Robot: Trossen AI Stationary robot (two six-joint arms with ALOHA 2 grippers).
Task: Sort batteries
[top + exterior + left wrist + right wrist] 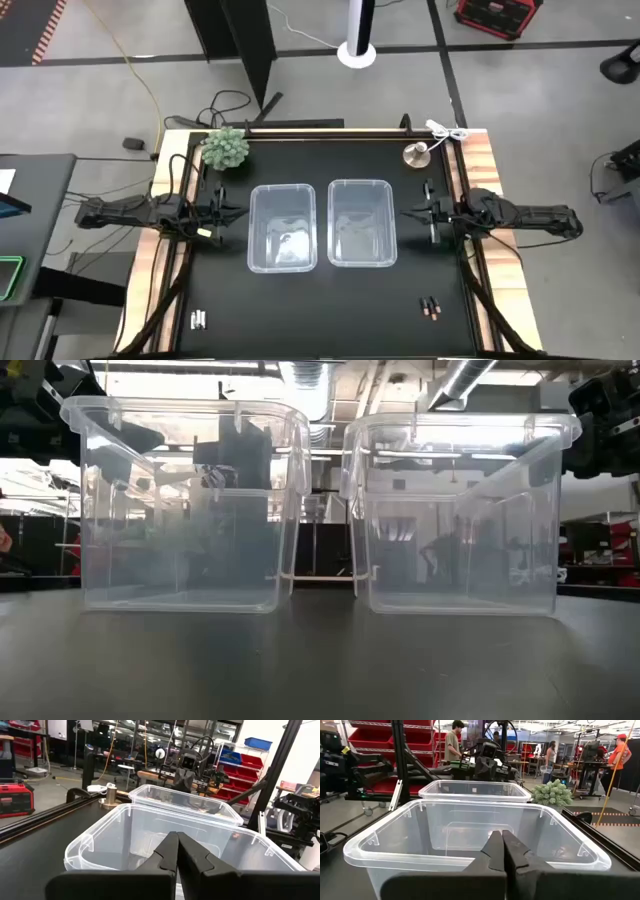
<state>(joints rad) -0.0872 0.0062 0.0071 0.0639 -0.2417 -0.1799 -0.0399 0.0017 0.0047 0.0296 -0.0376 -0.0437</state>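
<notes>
The batteries lie in two small clusters on the tabletop (330, 310) near its front edge: silvery-white cells (198, 320) at the front left, dark cells (431, 309) with copper ends at the front right. Both clusters seem to lie with their long axes running front to back, though they are too small to be sure. Neither bin holds a battery that I can see. The left hand (238, 213) hangs just outside the left bin (283, 190), its fingers pressed together with nothing between them; the white cells are well behind and to the outside of it, toward the front edge, so this arm is the nearer one to them. The right hand (406, 212) hangs just outside the right bin (359, 184), its fingers likewise closed on nothing; the dark cells lie behind it toward the front edge, nearly straight back from it, and this arm is clearly nearer to them. Either hand would likely have to pull back from its bin, open, and close across a cell's short width.
</notes>
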